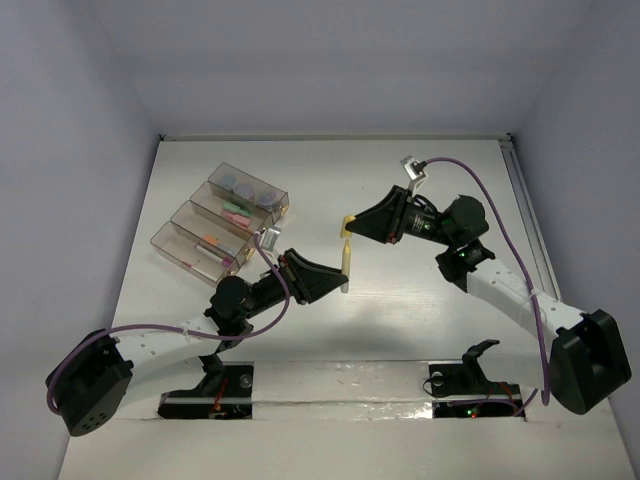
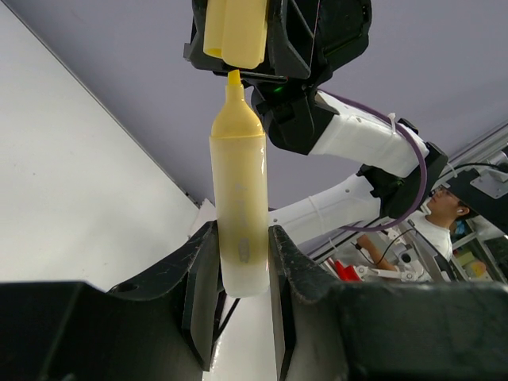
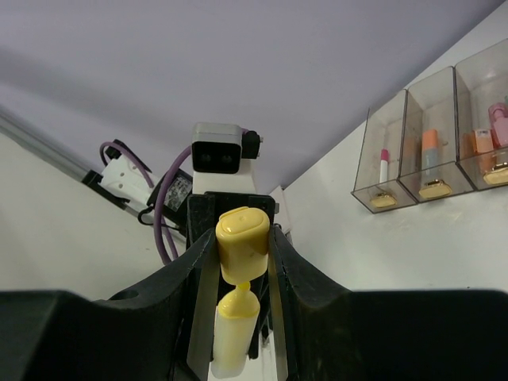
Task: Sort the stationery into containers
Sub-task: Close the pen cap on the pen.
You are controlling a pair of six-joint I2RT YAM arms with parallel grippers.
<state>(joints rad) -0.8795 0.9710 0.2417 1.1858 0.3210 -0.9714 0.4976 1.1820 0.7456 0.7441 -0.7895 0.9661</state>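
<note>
Yellow highlighter [image 1: 346,265] stands upright in mid-air at centre of the top view, above the counter [image 1: 400,320]. It is clamped near its lower end by the left pincer [image 1: 338,283]; the wrist view shows both fingers [image 2: 203,278] pressed on the barrel. L arm runs low from bottom left, forearm stretched toward centre, pincer pointing to frame right. Right pincer [image 1: 350,226] is clamped on the yellow cap [image 1: 348,222], directly over the nib. Cap & nib are lined up and v. close; can't tell if touching. R arm comes from lower right, elbow bent, forearm reaching toward frame left w/ pincer about level. Containers [image 1: 220,222] sit in a row on the counter at upper left, well apart from both pincers, w/ blue-grey discs [image 1: 245,187], pink sticks [image 1: 236,213] & an orange stick [image 1: 210,240] inside.
</note>
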